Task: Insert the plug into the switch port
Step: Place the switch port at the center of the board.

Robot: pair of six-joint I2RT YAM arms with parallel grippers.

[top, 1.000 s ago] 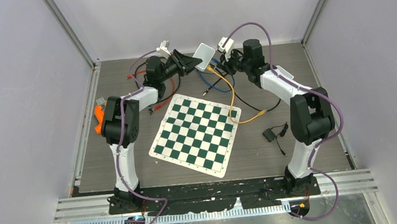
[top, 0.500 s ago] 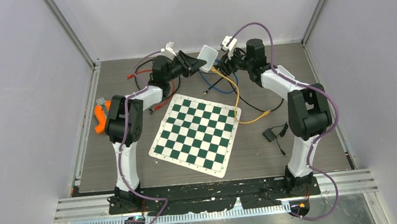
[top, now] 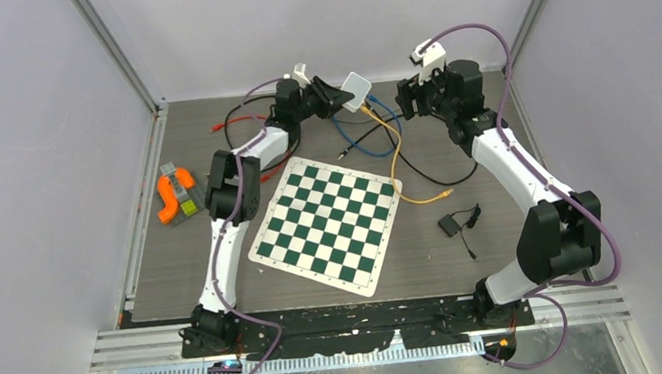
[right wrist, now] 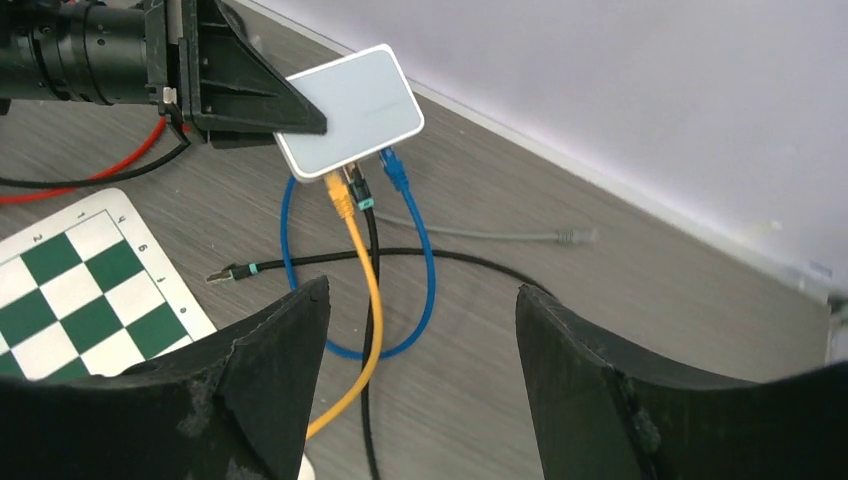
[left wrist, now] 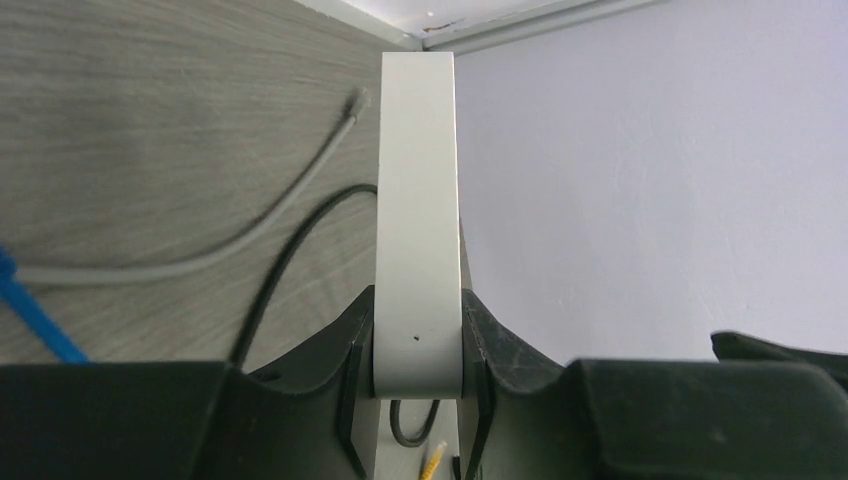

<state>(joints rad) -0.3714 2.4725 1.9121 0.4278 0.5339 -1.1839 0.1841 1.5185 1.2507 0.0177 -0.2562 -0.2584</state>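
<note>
Your left pincer [left wrist: 418,345] pinches the white switch [right wrist: 350,110] edgewise above the bench [right wrist: 600,330], ports [right wrist: 365,165] turned toward your right pincer [right wrist: 420,320], which is spread and empty nearby; the yellow plug [right wrist: 339,196] sits at a port, apparently seated.

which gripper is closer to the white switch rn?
Left. The left gripper is shut on the white switch, jaws pinching its flat faces. The right gripper stands open and apart from it, on the side where the cables plug in, holding nothing.

Bright even diffuse light, faint soft shadows, wrist-view foregrounds slightly blurred
</note>
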